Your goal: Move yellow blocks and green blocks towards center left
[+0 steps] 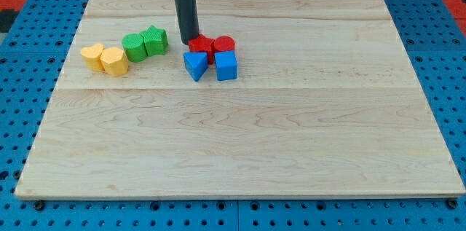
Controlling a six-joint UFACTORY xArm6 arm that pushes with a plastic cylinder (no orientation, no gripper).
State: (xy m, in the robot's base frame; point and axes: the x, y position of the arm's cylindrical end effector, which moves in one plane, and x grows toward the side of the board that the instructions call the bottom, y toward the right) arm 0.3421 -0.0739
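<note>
Two yellow blocks lie at the view's left: a rounded yellow block (92, 56) and a yellow cylinder-like block (114, 61), touching. Just right of them are a green rounded block (134, 47) and a green star-shaped block (154, 40), also touching. My tip (188, 40) is the lower end of the dark rod, right of the green star block with a small gap, and right next to the left side of a red block (200, 45).
A second red block (223, 44) sits beside the first. Below them are a blue triangular block (195, 65) and a blue cube (226, 65). The wooden board (291, 136) lies on a blue pegboard surface.
</note>
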